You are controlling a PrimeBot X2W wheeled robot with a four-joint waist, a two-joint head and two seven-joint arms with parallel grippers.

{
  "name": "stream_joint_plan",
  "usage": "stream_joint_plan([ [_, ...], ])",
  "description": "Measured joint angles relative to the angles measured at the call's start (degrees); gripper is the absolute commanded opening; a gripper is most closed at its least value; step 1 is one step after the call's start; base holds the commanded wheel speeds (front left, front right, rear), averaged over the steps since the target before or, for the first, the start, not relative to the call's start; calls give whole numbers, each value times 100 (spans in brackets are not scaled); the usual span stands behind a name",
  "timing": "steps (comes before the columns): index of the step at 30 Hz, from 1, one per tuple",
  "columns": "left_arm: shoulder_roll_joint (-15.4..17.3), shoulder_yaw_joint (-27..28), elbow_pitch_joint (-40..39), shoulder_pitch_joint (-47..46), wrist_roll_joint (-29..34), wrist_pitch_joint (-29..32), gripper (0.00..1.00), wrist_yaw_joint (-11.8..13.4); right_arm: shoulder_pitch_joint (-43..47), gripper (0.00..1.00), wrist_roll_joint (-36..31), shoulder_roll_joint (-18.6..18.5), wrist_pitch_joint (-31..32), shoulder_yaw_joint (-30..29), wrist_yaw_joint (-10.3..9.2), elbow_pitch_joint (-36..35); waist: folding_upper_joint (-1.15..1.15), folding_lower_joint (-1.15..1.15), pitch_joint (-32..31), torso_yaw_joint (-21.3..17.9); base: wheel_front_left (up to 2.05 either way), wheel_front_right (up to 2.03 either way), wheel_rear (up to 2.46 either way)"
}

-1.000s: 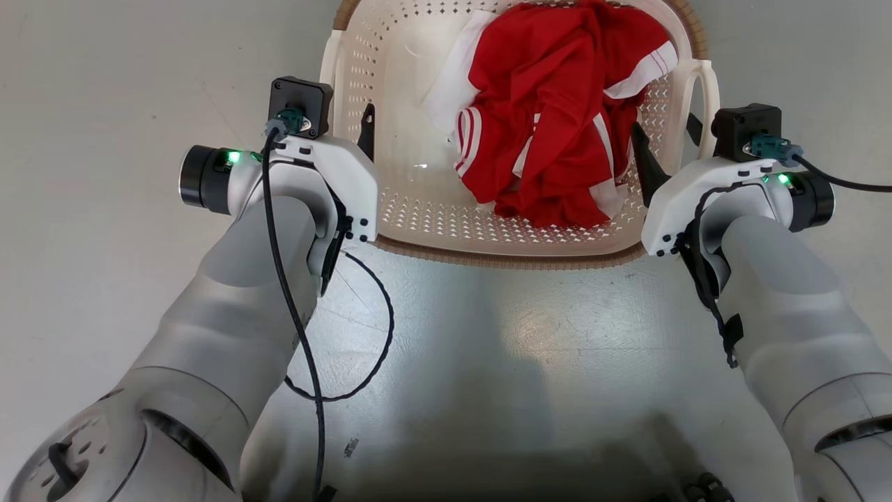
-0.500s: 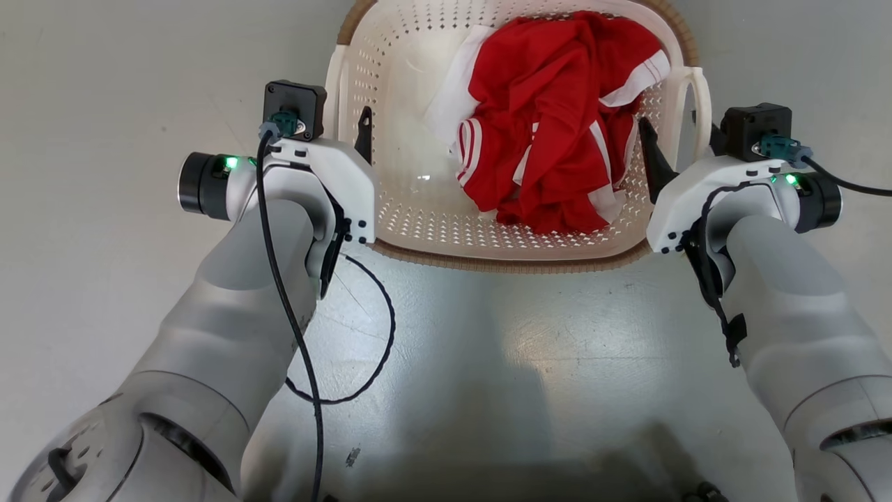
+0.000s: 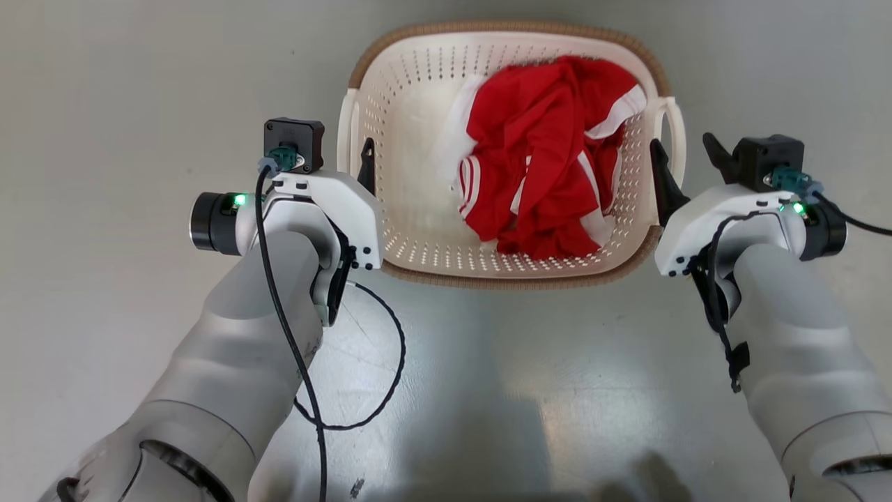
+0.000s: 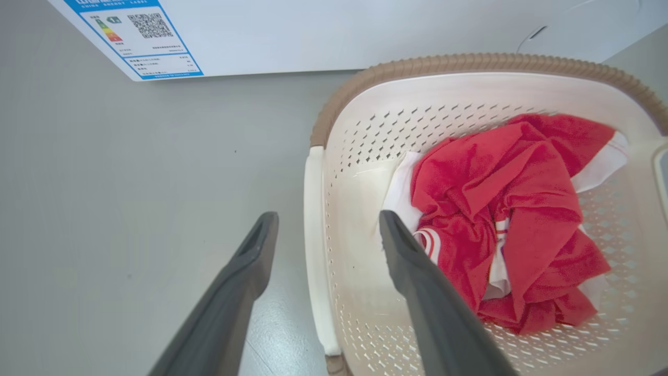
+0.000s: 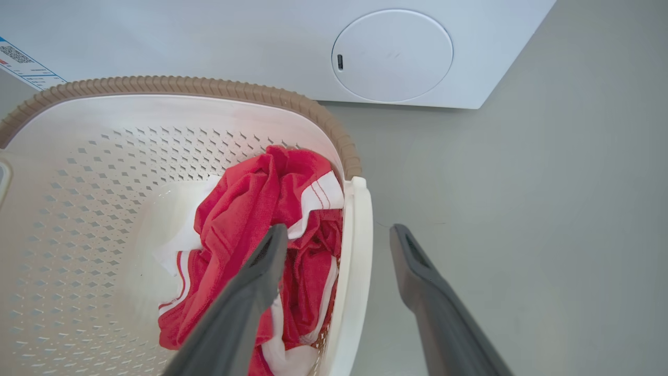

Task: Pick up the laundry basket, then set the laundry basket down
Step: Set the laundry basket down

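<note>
The laundry basket (image 3: 418, 209), cream-white and perforated with a brown rim (image 3: 502, 28), stands on the grey floor ahead of me. It holds a red and white garment (image 3: 543, 181). My left gripper (image 3: 350, 152) is open astride the left loop handle (image 4: 313, 245), one finger inside the basket and one outside. At the other side, my right gripper (image 3: 683, 148) is likewise open astride the right handle (image 5: 357, 240). In the wrist views neither pair of fingers presses on its handle.
A white washing machine (image 4: 339, 31) stands just beyond the basket, with an energy label (image 4: 141, 36) and a round cover (image 5: 392, 55) low on its front. A black cable (image 3: 390, 362) loops off my left forearm above the floor.
The basket now looks smaller and sits lower in the head view, its far rim in sight. Both grippers have stayed open astride the handles and moved up a little.
</note>
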Motion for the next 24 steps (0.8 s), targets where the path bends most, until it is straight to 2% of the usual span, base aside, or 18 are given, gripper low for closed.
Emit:
stream_joint_plan([
  [5,-1,250,-199,238,98,0,100,-18,289,100,224,5,0,179,0,-144,0,0,-335,-19,0,0,0],
  [15,48,973,-755,1391,486,0,100,-168,1317,100,622,35,0,548,0,-510,0,0,-1398,-118,0,0,0],
  [24,125,1724,-1350,2445,1007,0,100,-301,2112,100,650,64,0,470,0,-1015,0,0,-2499,-187,0,0,0],
])
